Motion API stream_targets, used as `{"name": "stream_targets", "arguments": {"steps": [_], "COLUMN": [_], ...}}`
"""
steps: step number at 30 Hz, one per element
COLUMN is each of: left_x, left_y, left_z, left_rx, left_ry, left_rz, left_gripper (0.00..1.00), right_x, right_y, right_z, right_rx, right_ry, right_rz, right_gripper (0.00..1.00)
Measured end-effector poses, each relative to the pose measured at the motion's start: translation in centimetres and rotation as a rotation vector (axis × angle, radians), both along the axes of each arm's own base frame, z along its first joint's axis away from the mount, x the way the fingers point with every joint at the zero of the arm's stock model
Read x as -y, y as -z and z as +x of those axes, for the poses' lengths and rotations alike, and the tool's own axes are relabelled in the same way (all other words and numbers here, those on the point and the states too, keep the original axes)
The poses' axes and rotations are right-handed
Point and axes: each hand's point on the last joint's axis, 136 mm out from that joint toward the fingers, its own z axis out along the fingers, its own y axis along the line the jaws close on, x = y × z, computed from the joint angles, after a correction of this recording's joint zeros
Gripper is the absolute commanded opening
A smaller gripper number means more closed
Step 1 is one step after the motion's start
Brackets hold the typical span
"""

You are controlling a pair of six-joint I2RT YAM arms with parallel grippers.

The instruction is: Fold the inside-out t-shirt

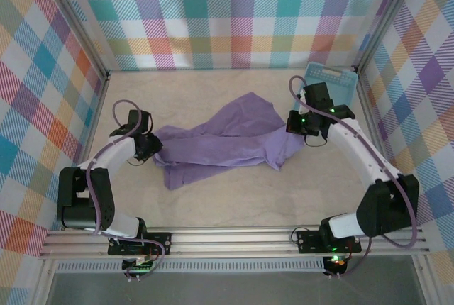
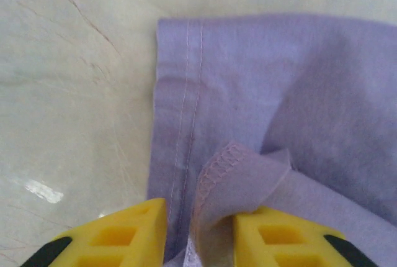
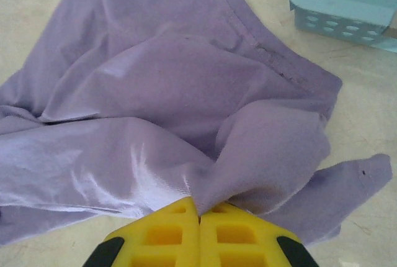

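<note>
Gripping the t-shirt [image 3: 186, 93], right hand [image 3: 200, 217] closed tight; left hand [image 2: 200, 217] part-open astride fabric.

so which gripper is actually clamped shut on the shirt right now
The right gripper: its jaws are pressed together on a bunch of the t-shirt. On the left gripper the jaws stand apart, with a hemmed fold lying loose in the gap.
</note>
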Motion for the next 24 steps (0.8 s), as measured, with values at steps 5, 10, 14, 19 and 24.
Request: {"name": "stream_targets", "arguments": {"steps": [5,10,14,19,24], "left_x": [0.5,3.5,4.9,5.5,6.6], "left_y": [-4.1,-6.8,-4.0,0.5,1.2], "left_z": [-1.5,-5.0,-7.0,-8.3,-6.8], "left_rx": [0.142,0.278,0.219,0.094,0.104], "left_ry": [-0.001,0.037,0.026,-0.013,-0.014], "left_rz": [0.057,0.009,-0.037,-0.078,-0.12], "left_gripper": [0.51,0.52,0.51,0.48,0.47], "right_x": [-0.3,-0.8,-1.0,-1.0,-1.1], "right_y": [-0.5,-0.7,0.0,0.1,0.0], "right_z": [2.6,4.5,4.9,4.9,5.0], "right_rx": [0.024,0.042,0.028,0.028,0.032], "right_ry": [0.018,0.025,0.026,0.026,0.024], "right_rz": [-0.009,0.006,0.007,0.007,0.011], "right_gripper": [0.0,0.0,0.0,0.0,0.0]}}
